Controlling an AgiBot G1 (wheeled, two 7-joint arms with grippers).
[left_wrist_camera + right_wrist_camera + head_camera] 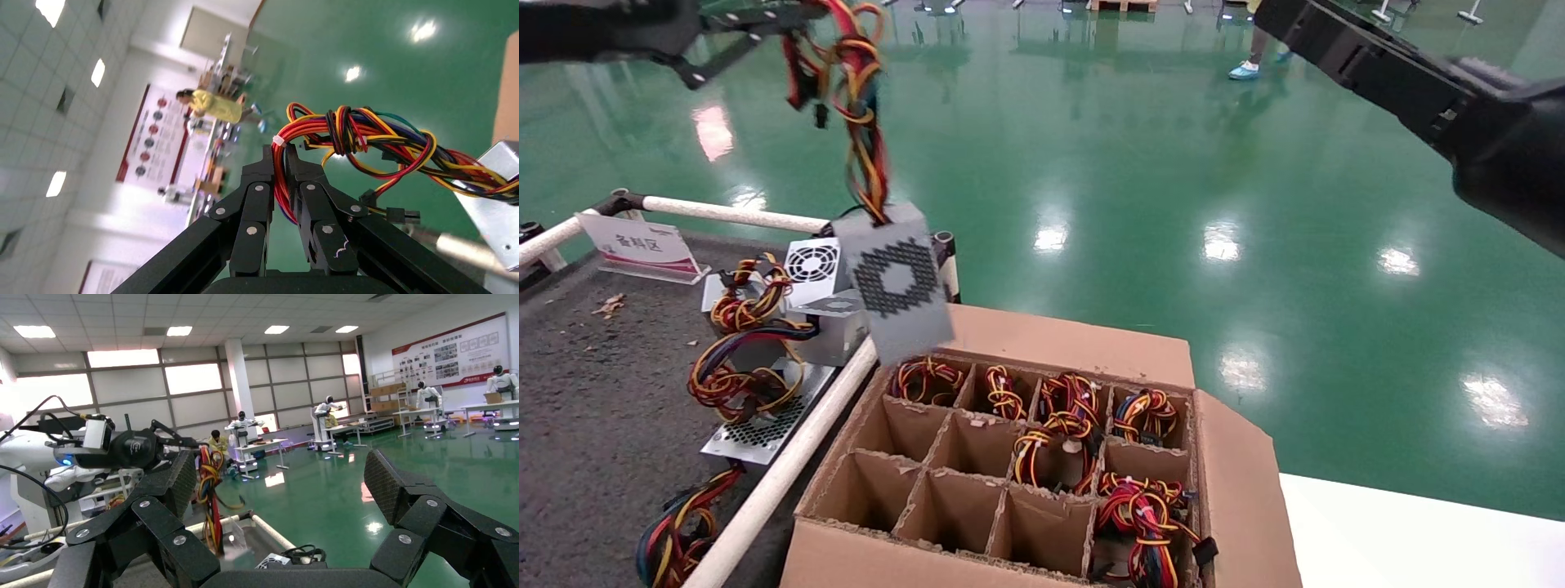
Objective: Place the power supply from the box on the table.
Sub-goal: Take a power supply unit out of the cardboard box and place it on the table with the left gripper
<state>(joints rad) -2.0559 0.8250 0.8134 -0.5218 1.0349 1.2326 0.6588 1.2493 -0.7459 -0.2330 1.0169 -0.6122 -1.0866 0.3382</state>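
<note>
Overhead, the power supply (pixel 896 282) dangles; both wrists show the left tool (pixel 280 160) pinching its wires (pixel 367 138).

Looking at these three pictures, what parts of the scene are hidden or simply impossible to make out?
- Head view: the left gripper is cut by the top edge; its grip on the wire bundle shows only in the wrist views.
- Head view: the hanging power supply covers part of the units behind it on the table.
- Head view: the box runs off the bottom edge; near cells cut.
- Head view: the right gripper is cut by the top edge; only part of it shows.
</note>
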